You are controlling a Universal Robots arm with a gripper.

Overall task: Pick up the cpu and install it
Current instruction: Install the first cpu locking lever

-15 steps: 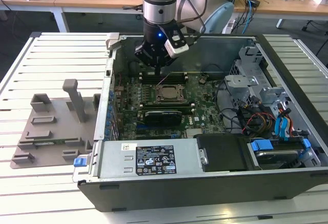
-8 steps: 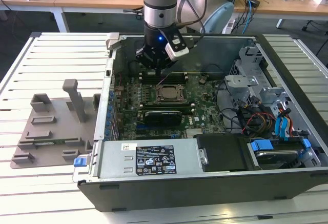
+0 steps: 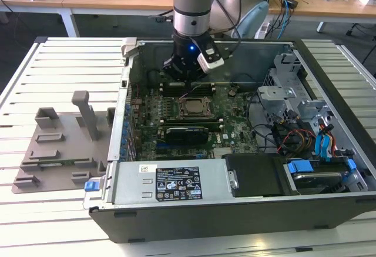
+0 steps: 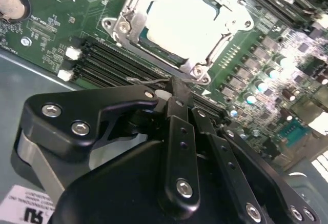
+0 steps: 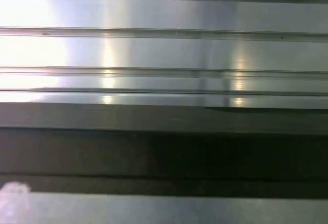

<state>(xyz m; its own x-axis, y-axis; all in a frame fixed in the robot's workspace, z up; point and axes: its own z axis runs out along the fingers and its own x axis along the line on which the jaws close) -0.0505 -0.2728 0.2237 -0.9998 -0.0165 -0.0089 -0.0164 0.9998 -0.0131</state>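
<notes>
- An open computer case [image 3: 329, 92] lies on its side on a slatted white counter [image 3: 64, 80], its green motherboard [image 3: 235, 122] facing up.
- The cpu [image 4: 179, 16] sits in the metal socket frame [image 4: 125, 26] on the motherboard; in the exterior view it shows as a small square [image 3: 192, 106] near the board's middle.
- The gripper [image 3: 187, 76] hangs inside the case just behind the socket, over the memory slots [image 4: 110, 67]; in the second wrist view its black fingers [image 4: 177, 106] are drawn together at the tips with nothing between them, near the socket's edge but not touching the cpu.
- A black graphics card [image 3: 187, 132] sits in the board just in front of the socket.
- The case also holds a power supply [image 3: 173, 182] along the near edge, and drive bays [image 3: 294, 86] with coloured cables [image 3: 299, 139] toward the exterior view's right.
- A grey plastic tray [image 3: 59, 145] lies on the counter beside the case, on the exterior view's left.
</notes>
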